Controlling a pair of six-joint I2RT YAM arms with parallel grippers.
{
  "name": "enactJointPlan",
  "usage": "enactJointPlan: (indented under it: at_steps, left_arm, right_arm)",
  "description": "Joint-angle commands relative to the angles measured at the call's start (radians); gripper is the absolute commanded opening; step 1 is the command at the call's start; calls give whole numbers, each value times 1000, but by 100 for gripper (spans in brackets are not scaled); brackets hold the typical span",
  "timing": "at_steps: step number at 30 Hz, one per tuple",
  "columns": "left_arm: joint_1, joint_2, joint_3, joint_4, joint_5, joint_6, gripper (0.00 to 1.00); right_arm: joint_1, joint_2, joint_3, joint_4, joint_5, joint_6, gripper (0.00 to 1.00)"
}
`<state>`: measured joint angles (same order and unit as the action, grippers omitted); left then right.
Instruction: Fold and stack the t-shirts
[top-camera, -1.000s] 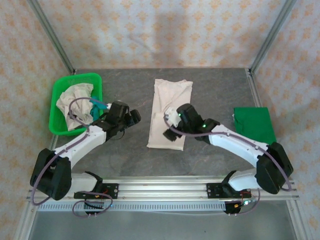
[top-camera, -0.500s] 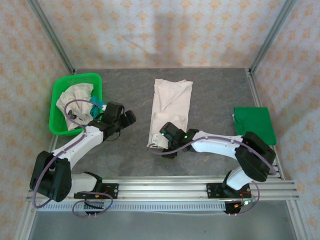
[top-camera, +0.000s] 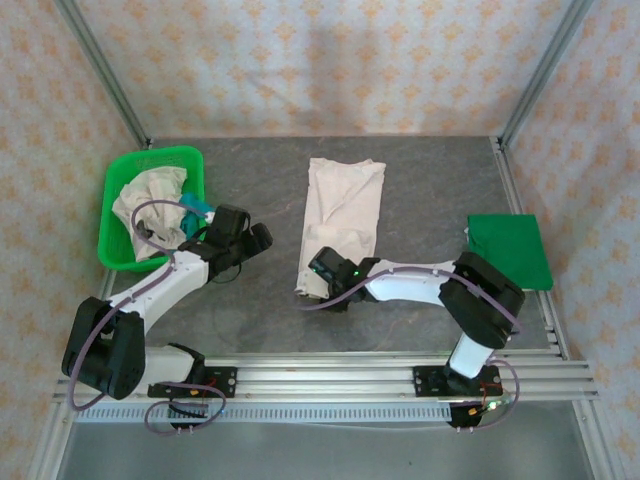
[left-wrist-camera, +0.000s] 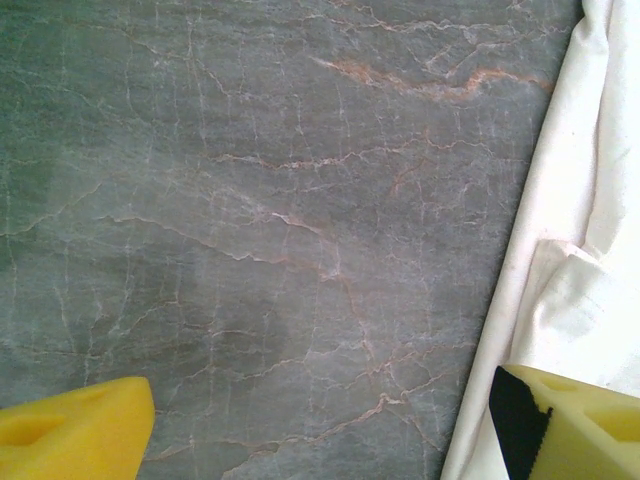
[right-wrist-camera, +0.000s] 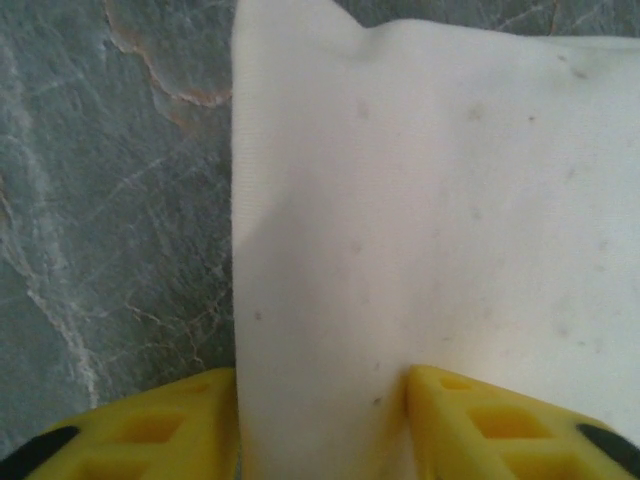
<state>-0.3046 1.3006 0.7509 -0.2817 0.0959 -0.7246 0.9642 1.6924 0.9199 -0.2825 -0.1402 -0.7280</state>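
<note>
A cream t-shirt (top-camera: 345, 205) lies folded into a long strip on the dark table's middle. My right gripper (top-camera: 318, 275) is low at the strip's near left corner. In the right wrist view its yellow fingers (right-wrist-camera: 150, 430) are on both sides of a raised fold of the t-shirt (right-wrist-camera: 450, 200), and the right gripper (right-wrist-camera: 320, 420) is closing but not yet shut on the cloth. My left gripper (top-camera: 248, 240) hovers open over bare table, left of the strip. In the left wrist view, between the left gripper's (left-wrist-camera: 320, 420) fingers there is only stone, with the t-shirt's edge (left-wrist-camera: 590, 250) at the right.
A green basket (top-camera: 150, 157) at the left holds a crumpled cream t-shirt (top-camera: 145, 200) and a teal one (top-camera: 195, 210). A flat green mat (top-camera: 510, 250) lies at the right edge. Metal frame posts stand at the back corners.
My right gripper moved down and left from the strip's middle to its near left corner, and its fingers began closing on the cloth. The left gripper shifted slightly left.
</note>
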Motion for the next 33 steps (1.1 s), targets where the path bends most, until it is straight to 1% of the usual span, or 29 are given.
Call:
enactJointPlan:
  at_steps: [1, 4, 7, 8, 14, 19, 23, 27, 33]
  left_arm:
    - [12, 9, -11, -18, -7, 5, 88]
    - [13, 15, -10, -11, 0, 4, 88]
    - [13, 20, -8, -7, 5, 5, 88]
    - [14, 22, -7, -7, 6, 6, 88]
    - [14, 25, -7, -2, 25, 7, 88]
    - [13, 32, 0, 34, 86, -19, 89]
    - [6, 59, 12, 82, 145, -46, 89]
    - [-38, 114, 44, 115, 171, -60, 88]
    - [-112, 209, 88, 178, 195, -79, 81]
  right_arm:
    - [-5, 37, 18, 0, 84, -16, 34]
    - [-4, 33, 16, 0, 103, -14, 16]
    - [-4, 18, 12, -9, 113, -10, 2]
    - [-4, 8, 8, -9, 114, -9, 0]
    - [28, -98, -25, -72, 65, 7, 0]
    - [100, -196, -51, -167, -2, 78, 0]
    - [172, -254, -43, -254, -24, 148, 0]
    - [210, -313, -19, -337, -60, 199, 0]
    - [214, -388, 44, -451, -116, 199, 0]
